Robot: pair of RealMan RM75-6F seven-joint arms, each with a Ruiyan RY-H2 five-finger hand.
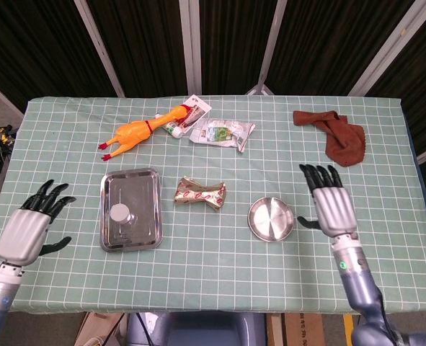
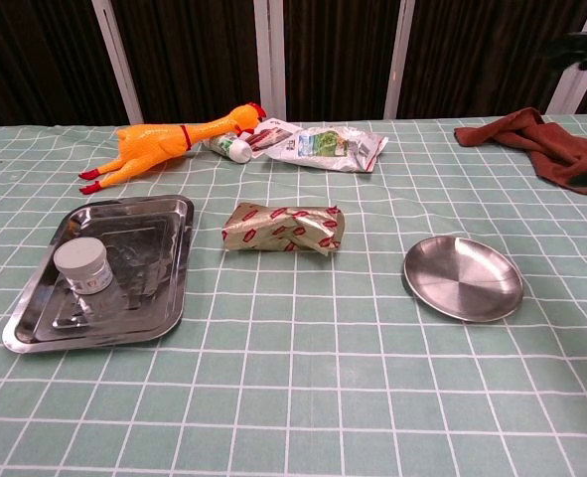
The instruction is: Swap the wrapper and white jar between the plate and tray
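The gold and red wrapper [image 1: 200, 192] [image 2: 284, 229] lies on the tablecloth between the tray and the plate, touching neither. A white jar [image 1: 120, 213] [image 2: 83, 267] stands in the steel tray [image 1: 145, 231] [image 2: 159, 283]. The round steel plate [image 1: 271, 219] [image 2: 462, 277] holds nothing. My right hand [image 1: 329, 201] hovers to the right of the plate with its fingers spread, holding nothing. Over the table's left side, my left hand [image 1: 31, 228] is likewise spread and holds nothing. In the chest view only dark fingertips [image 2: 571, 47] show at the top right.
A rubber chicken [image 1: 139, 131] [image 2: 164, 142], a tube and a plastic packet [image 1: 222, 133] [image 2: 325, 146] lie along the far side. A brown cloth [image 1: 338, 135] [image 2: 546, 145] sits at the far right.
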